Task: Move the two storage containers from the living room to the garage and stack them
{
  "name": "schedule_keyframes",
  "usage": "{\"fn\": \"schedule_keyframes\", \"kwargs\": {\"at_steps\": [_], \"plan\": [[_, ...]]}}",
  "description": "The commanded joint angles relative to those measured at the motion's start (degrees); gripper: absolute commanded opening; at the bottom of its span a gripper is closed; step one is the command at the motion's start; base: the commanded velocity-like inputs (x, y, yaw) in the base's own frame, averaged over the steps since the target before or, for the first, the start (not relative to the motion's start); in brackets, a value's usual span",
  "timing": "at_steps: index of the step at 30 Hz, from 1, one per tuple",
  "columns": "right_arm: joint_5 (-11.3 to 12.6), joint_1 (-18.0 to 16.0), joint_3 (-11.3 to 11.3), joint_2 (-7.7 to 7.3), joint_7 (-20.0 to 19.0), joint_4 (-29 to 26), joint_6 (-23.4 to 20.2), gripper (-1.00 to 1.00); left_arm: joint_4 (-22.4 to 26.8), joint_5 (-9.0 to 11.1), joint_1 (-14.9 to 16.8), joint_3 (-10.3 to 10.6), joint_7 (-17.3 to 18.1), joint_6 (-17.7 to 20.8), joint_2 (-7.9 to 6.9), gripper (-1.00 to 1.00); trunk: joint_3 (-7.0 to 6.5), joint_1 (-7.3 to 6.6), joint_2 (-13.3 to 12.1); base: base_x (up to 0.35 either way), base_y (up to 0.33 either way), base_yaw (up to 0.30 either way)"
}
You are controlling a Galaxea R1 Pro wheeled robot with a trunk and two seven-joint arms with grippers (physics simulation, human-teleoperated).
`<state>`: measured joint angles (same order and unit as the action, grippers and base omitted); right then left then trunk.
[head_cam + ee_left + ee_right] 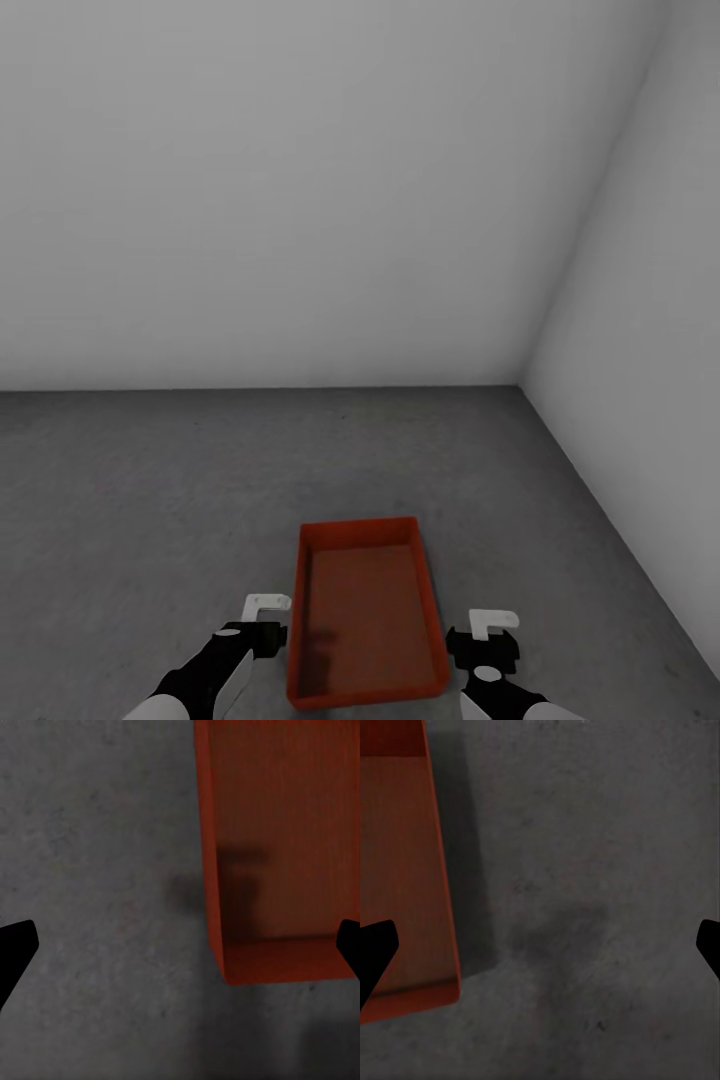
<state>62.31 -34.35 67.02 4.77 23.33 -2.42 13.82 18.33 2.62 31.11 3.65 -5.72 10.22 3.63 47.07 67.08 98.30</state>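
Head view: an unlabelled red-orange rectangular open-topped container [365,610] is seen at lower centre on the dark grey floor [150,480], long axis running up-frame, between spread left claw [266,612] and spread right claw [490,632].

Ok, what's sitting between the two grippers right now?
The open-topped red-orange rectangular bin sits on the dark grey floor, between the left gripper and right gripper, per the head view.
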Motion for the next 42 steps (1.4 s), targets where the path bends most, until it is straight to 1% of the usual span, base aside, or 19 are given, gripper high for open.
{"fn": "schedule_keyframes", "kwargs": {"at_steps": [1,38,42], "plan": [[0.58,-0.02,0.45,-0.01,0.21,-0.04,0.19,1.00,0.12,0.28,0.00,0.39,-0.35,0.33,-0.03,1.00,-0.04,-0.01,0.02,0.000,0.000,0.000],[0.58,-0.02,0.30,-0.13,0.24,-0.04,0.33,1.00,0.12,0.28,0.00,0.44,-0.28,0.62,0.05,1.00,-3.34,-0.01,0.02,0.000,0.000,0.000],[0.57,-0.02,0.30,-0.15,0.23,-0.04,0.33,1.00,0.12,0.28,0.00,0.40,-0.26,0.74,-0.01,1.00,-4.41,-0.88,-1.59,0.000,0.000,0.000]]}}
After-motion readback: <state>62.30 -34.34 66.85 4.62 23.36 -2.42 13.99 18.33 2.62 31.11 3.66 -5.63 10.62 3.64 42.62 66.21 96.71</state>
